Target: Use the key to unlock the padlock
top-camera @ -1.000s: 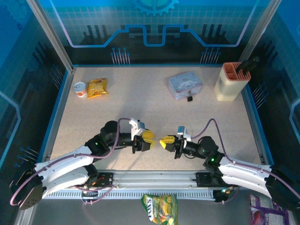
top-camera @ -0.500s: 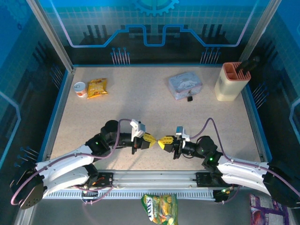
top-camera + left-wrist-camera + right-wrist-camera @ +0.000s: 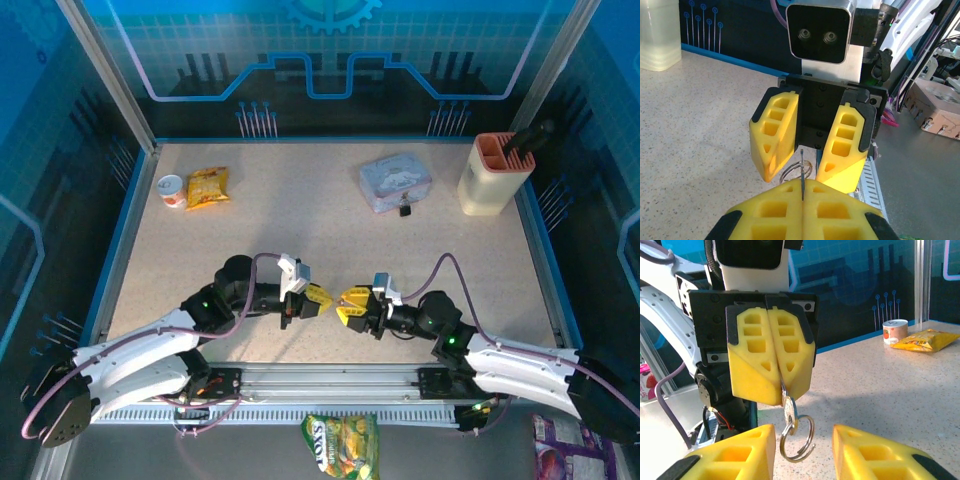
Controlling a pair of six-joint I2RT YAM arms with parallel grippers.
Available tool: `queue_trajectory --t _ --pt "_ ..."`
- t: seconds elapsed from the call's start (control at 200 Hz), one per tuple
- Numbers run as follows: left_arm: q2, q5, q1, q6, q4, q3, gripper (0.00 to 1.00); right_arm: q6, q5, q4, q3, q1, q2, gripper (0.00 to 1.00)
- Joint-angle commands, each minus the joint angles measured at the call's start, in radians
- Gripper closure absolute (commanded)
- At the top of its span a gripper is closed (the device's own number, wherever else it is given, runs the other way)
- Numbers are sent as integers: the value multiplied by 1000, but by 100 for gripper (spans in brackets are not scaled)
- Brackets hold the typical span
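Note:
The silvery key [image 3: 789,412] hangs pinched between the yellow pads of my left gripper [image 3: 318,300], which is shut on it; a key ring [image 3: 797,440] dangles from its head. In the left wrist view the key's thin edge [image 3: 802,172] pokes out of that gripper [image 3: 804,183]. My right gripper [image 3: 350,303] faces it, open, its fingers [image 3: 740,452] either side of the ring and not touching it. The tiny dark padlock [image 3: 405,211] lies far off by the pale tin box [image 3: 393,182].
A cream holder [image 3: 490,175] with a dark tool stands at the back right. A yellow snack packet [image 3: 208,187] and a small can [image 3: 172,190] sit at the back left. Another snack bag [image 3: 340,445] lies beyond the table's near rail.
My right gripper has opened its jaws and edged left, so its fingers now straddle the hanging ring. The left gripper has closed on the key.

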Motion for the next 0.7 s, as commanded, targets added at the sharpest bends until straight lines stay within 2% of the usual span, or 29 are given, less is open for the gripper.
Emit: queue_trajectory --t 0.0,0.495,0.69 --pt "-3 19 1 36 -28 38 100 -32 15 -13 31 6 -8 65" --pt "31 49 1 65 -88 65 100 -5 -17 35 23 9 -2 79" --pt "32 51 1 62 -83 65 100 -4 -31 24 27 8 1 91"
